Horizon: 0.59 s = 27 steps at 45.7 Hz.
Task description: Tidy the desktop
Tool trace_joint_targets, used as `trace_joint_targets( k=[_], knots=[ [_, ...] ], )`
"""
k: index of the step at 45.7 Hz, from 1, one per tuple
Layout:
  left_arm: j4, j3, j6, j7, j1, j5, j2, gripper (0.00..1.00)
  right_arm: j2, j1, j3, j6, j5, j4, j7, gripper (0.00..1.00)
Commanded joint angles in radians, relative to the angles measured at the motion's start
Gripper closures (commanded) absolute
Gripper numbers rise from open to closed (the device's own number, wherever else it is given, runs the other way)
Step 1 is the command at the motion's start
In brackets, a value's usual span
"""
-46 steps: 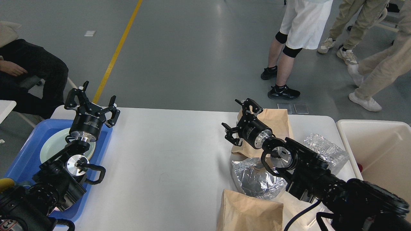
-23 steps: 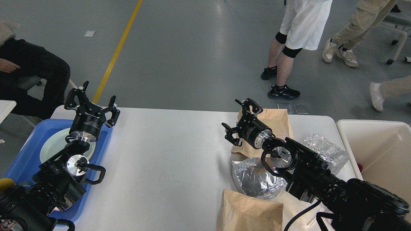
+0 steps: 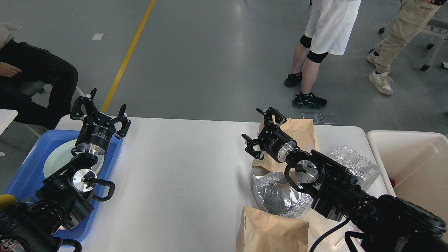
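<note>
**Trash sits right under the right gripper**

The white desktop (image 3: 182, 175) has paper bags and foil on its right side. One brown bag (image 3: 301, 134) lies just behind and below the right gripper (image 3: 260, 131), which is open and empty. The left gripper (image 3: 99, 110), open and empty too, hangs over the blue tray (image 3: 31, 164), far from the bags.

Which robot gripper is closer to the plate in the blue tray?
Left. The left gripper hangs just past the plate, above the tray's far edge. The right gripper is far across the desktop, over a paper bag.
</note>
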Motion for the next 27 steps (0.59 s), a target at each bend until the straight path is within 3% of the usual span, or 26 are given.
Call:
trace_joint_targets(
  k=[1,18,27],
  knots=[
    [0.000,0.000,0.000,0.000,0.000,0.000,0.000,0.04,0.000,0.000,0.000,0.000,0.000,0.000,0.000,0.00],
    [0.000,0.000,0.000,0.000,0.000,0.000,0.000,0.04,-0.009,0.018,0.002,-0.015,0.003,-0.011,-0.011,0.00],
    [0.000,0.000,0.000,0.000,0.000,0.000,0.000,0.04,-0.064,0.153,0.002,-0.011,0.017,-0.016,-0.011,0.00]
  ],
)
